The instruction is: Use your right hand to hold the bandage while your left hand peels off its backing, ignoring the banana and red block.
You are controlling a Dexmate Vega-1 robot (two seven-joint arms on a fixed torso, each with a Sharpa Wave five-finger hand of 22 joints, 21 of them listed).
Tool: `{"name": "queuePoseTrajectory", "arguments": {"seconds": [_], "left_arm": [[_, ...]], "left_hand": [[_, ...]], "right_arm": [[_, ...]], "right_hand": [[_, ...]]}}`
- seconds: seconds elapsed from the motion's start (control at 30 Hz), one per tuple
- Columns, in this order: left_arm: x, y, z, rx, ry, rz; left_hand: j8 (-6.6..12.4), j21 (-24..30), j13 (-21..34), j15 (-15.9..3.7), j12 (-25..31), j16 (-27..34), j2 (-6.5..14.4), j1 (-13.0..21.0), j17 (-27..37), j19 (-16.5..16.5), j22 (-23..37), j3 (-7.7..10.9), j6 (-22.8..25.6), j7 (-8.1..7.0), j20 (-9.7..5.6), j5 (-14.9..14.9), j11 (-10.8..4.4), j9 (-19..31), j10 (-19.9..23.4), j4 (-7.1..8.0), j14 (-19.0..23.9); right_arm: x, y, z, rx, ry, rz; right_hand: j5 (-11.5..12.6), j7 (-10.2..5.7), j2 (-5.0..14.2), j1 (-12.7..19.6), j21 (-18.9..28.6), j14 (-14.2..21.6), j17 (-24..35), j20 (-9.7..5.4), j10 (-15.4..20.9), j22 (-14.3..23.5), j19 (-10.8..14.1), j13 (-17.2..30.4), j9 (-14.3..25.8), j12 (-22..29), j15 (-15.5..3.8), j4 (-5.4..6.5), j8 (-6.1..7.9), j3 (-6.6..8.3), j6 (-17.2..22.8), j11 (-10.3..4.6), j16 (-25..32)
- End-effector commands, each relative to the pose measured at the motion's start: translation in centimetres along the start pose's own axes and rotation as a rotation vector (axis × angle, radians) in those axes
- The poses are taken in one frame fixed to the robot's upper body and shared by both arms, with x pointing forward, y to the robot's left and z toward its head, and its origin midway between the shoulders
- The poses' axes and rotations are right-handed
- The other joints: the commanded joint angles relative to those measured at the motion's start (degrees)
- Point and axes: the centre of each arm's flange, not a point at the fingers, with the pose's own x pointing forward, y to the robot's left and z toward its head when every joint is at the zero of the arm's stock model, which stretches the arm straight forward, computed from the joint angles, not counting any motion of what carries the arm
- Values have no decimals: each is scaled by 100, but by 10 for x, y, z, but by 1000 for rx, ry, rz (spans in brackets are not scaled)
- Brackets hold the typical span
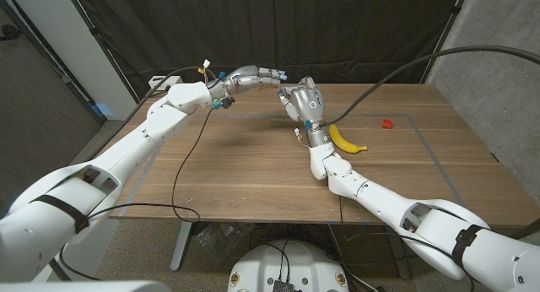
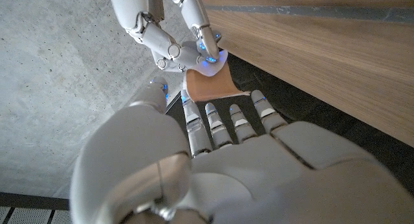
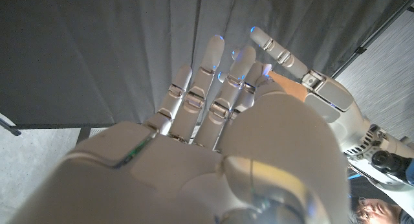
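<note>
Matt wood-grain table [image 1: 253, 174], silver metal hands, smooth tan bandage [image 2: 210, 86], dark cloth curtain [image 1: 295, 30].

Even, soft light; wrist views blur up close.

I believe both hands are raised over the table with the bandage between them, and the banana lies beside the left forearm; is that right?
Not quite: the banana lies beside the right forearm, as the head view shows. Both the left hand and right hand are indeed raised, the bandage between them.
</note>
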Motion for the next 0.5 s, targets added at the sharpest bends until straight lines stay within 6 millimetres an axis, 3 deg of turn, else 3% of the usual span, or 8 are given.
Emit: {"name": "queuePoseTrajectory", "arguments": {"seconds": [0.03, 0.07, 0.2, 0.5], "left_arm": [[-9, 9, 2, 18, -18, 39], [-10, 10, 3, 24, -14, 42], [-14, 14, 3, 25, -7, 60], [-29, 31, 20, 102, -11, 139]], "left_hand": [[-23, -19, 29, 22, -30, -20, -83, -87, 16, -77, 3, -83, -424, -133, 35, -6, -23, 25, -135, -29, -61], [28, -19, 33, 22, -18, -19, 55, 92, 6, -83, 2, 35, -464, -143, 46, 26, -23, 34, -145, -112, -66], [213, 2, 43, -9, 44, 4, 274, 383, -8, -52, 0, 253, -156, -104, 40, 84, -56, 42, -50, -274, -21], [330, 35, 48, -21, 88, 15, 289, 525, -25, 10, -3, 348, 129, -257, 48, 105, -92, 38, 52, -404, 27]], "right_arm": [[2, 3, -1, 5, 7, 8], [2, 3, 0, 5, 6, 7], [0, 3, -1, 8, 11, 8], [-1, 3, 0, 8, 16, 7]], "right_hand": [[-9, -149, 16, 73, 11, 72, 48, -849, 42, 20, 36, 35, 42, 4, -569, 19, 6, -20, 191, -3, -15], [-8, -149, 20, 79, 9, 64, 46, -852, 40, 20, 37, 36, 46, 0, -569, 20, 6, -19, 193, -3, -24], [-7, -149, 19, 90, 14, 70, 53, -853, 42, 23, 37, 36, 52, -15, -570, 26, 0, -30, 195, -3, -37], [-3, -148, 24, 118, 8, 82, 69, -852, 60, 20, 35, 50, 61, -35, -570, 47, -21, -52, 200, -3, -68]]}}
